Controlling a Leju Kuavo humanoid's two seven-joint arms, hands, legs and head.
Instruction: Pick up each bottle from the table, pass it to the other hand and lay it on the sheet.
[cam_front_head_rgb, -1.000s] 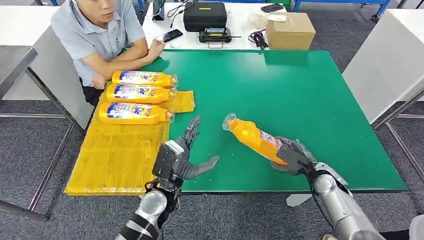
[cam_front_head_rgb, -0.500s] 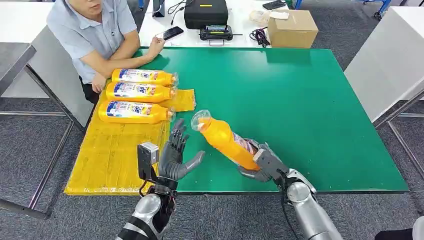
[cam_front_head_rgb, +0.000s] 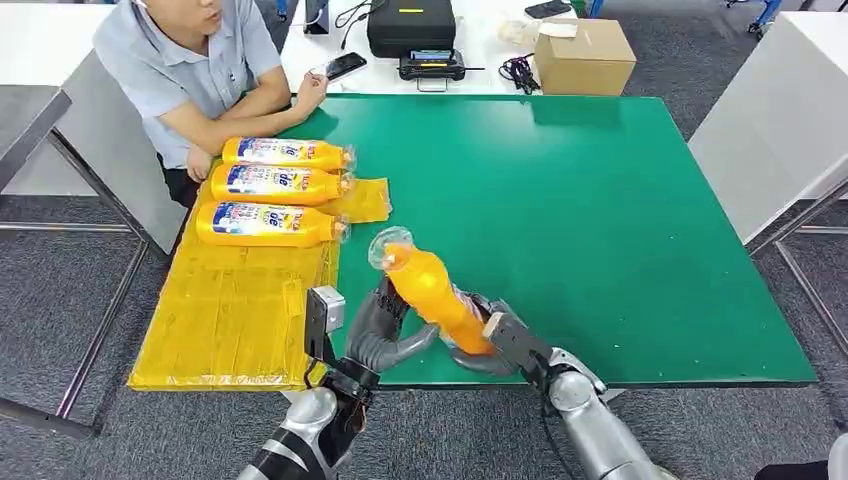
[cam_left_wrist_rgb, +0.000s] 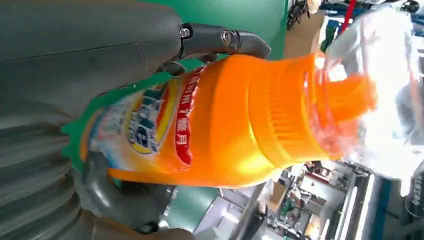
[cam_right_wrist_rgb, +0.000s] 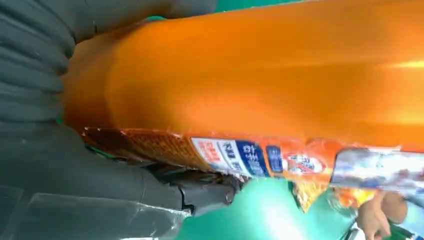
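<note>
The right hand (cam_front_head_rgb: 487, 340) grasps an orange bottle (cam_front_head_rgb: 432, 294) by its lower body, holding it tilted above the near edge of the green table (cam_front_head_rgb: 600, 220), with its clear-capped neck pointing up and toward the left side. The left hand (cam_front_head_rgb: 378, 332) is against the bottle's middle, its fingers (cam_front_head_rgb: 388, 300) behind the body and the thumb (cam_front_head_rgb: 412, 344) reaching under it; in the left wrist view the thumb and a dark finger (cam_left_wrist_rgb: 225, 41) bracket the labelled body, but whether that hand has closed firmly on it cannot be told. The right wrist view shows the bottle's orange side and label strip pressed against the grey palm (cam_right_wrist_rgb: 60, 165).

A yellow sheet (cam_front_head_rgb: 235, 310) covers the left side of the tabletop, reaching from its near left corner toward the far edge. Three more bottles (cam_front_head_rgb: 270, 185) lie on their sides on the far part of the sheet, in a row one behind another, caps pointing toward the middle of the table.

A person (cam_front_head_rgb: 190, 70) sits at the far left corner, forearms resting on the table's edge. Beyond the far edge, on a white table, stand a black case (cam_front_head_rgb: 410, 28), a cardboard box (cam_front_head_rgb: 583, 55) and a phone (cam_front_head_rgb: 344, 66).
</note>
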